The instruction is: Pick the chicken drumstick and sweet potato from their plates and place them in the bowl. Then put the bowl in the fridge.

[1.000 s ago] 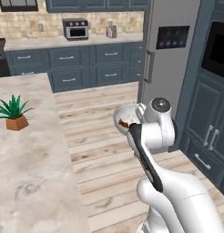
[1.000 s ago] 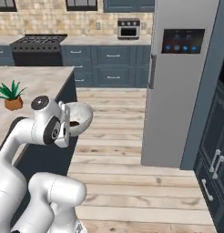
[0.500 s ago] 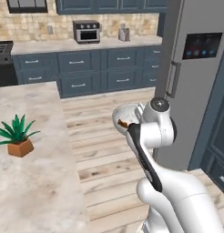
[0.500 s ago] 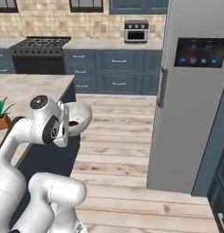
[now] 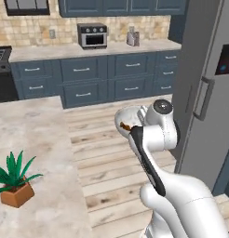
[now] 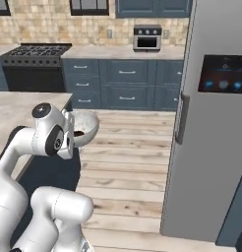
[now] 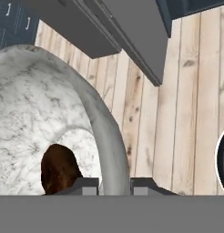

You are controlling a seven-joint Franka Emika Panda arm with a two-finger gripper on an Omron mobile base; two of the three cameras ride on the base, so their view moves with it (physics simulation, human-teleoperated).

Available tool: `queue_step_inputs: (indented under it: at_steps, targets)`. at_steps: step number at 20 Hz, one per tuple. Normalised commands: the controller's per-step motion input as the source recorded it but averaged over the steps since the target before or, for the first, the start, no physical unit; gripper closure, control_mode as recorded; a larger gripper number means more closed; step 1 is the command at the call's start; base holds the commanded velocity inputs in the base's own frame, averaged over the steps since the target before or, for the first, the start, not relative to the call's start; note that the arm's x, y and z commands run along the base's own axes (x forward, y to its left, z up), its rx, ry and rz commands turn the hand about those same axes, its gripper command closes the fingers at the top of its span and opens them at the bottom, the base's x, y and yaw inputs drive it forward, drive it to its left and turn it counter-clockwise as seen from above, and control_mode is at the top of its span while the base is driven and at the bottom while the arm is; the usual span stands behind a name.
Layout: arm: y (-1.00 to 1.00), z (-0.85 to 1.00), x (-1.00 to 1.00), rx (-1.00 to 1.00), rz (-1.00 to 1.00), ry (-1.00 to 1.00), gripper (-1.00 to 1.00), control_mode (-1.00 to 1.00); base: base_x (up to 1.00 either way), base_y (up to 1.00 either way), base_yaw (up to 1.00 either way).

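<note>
Glossy white with grey marbling, deep and round: bowl (image 7: pixel 50 113) riding in the air over the wooden floor (image 6: pixel 128 162), carried beside the arm, near the grey fridge (image 6: pixel 211 118) but apart from it. Pinched at the rim wall by the gripper (image 7: pixel 114 184), fingertips (image 7: pixel 84 185) closed on either side of that thick edge, one inside, one outside. Looks stiff and slick, probably ceramic, so likely weighty for a one-sided hold and prone to swing or slip if jolted. Best taken right there on the rim, wall deep between the pads, kept level. Brown lump (image 7: pixel 59 168) sitting low inside, drumstick or sweet potato, hard to tell which; no second item visible. Fridge door open, handle (image 6: pixel 181 118) facing the room.
</note>
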Motion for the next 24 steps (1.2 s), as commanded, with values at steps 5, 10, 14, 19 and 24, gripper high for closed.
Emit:
queue_step_inputs:
  at_steps: [5,10,14,19,24]
  targets:
    - [0.00,0.00,0.00,0.00,0.00,0.00,1.00,1.00,0.87,0.00,-0.03]
    - [0.00,0.00,0.00,0.00,0.00,0.00,1.00,1.00,0.74,0.00,-0.22]
    - [0.00,0.00,0.00,0.00,0.00,0.00,1.00,1.00,0.54,0.05,-0.44]
    - [0.00,0.00,0.00,0.00,0.00,0.00,1.00,1.00,0.42,0.10,-0.56]
    - [0.00,0.00,0.00,0.00,0.00,0.00,1.00,1.00,0.43,0.35,-0.47]
